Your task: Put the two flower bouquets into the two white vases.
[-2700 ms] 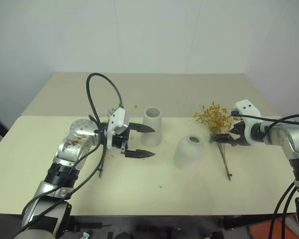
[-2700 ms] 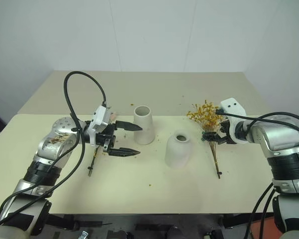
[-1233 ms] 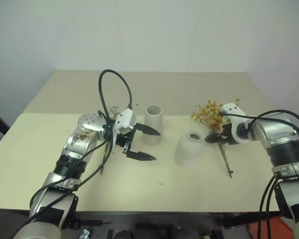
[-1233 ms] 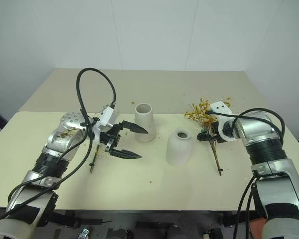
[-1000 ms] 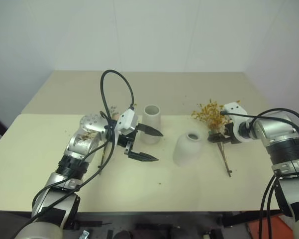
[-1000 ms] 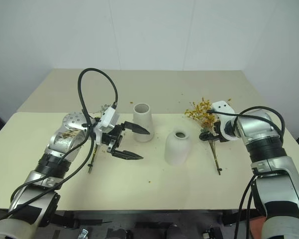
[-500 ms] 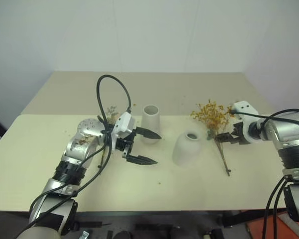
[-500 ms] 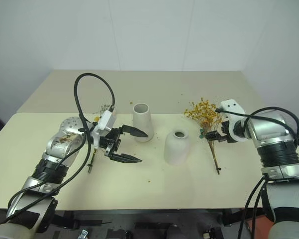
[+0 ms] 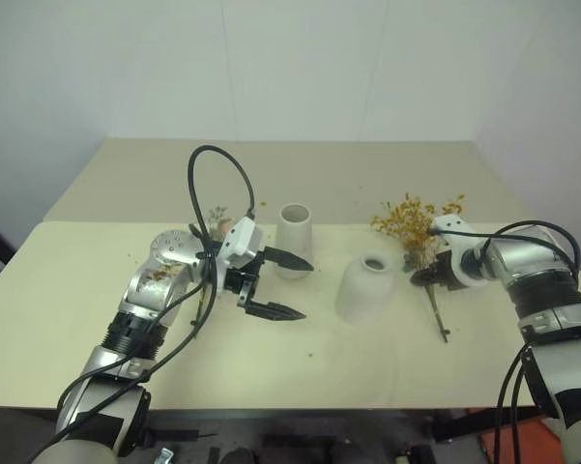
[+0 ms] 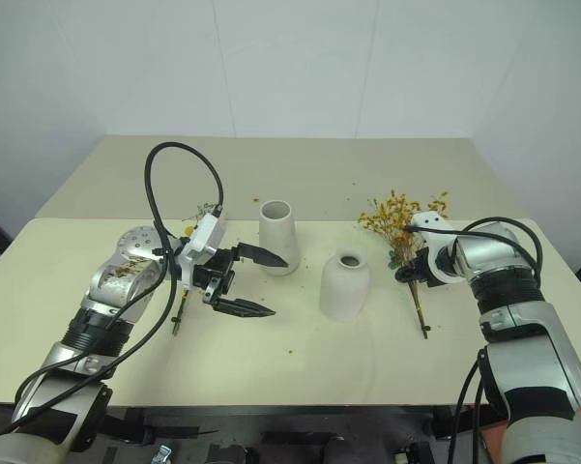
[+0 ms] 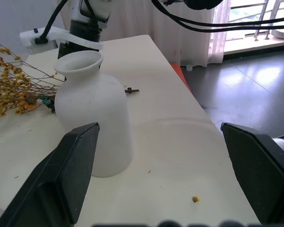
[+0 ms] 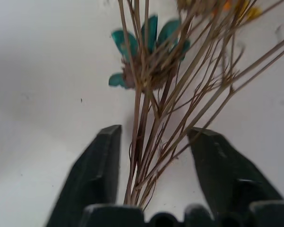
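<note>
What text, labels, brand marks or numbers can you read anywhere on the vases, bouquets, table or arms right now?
None: no readable text in any view.
Squat white vase: plain, no print.
Tall white vase: plain, no mark.
Yellow bouquet: a teal tie on the stems, nothing written on it.
Sparse sprig: no tag.
Table: bare surface with flower crumbs, no sign.
Left claw and right claw: black fingers, no lettering visible.

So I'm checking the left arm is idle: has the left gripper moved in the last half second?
No. The left gripper hangs open in the same spot beside the tall white vase, as it did half a second ago.
</note>
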